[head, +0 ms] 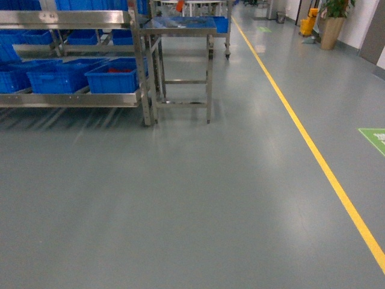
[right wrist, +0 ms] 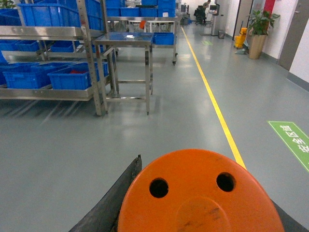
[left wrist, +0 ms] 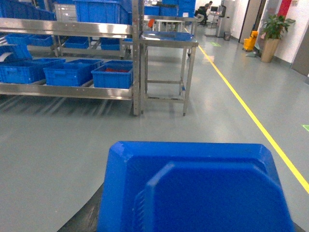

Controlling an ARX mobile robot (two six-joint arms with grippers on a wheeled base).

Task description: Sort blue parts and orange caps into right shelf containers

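Closest to the left wrist camera, a glossy blue moulded plastic part with chamfered corners fills the lower frame, so near the lens that the left tool itself is mostly hidden, though its jaws are partly apart. The right wrist camera is likewise filled at the bottom by a round orange plastic cap with two small holes, a dark black edge showing beside it; the right tool's jaws are partly apart too. Neither tool appears in the head view. Beyond both lies a wide stretch of smooth grey factory floor, crossed on the right by a long yellow painted line and a green floor marking. Further off to the left stands a stainless-steel shelving rack, its lower level carrying a row of large bright-blue ribbed plastic crates, the rightmost of which shows something red inside. Just right of the rack stands a small stainless-steel desk with open legs. In the far distance, a potted plant and a yellow mop bucket sit by the wall.
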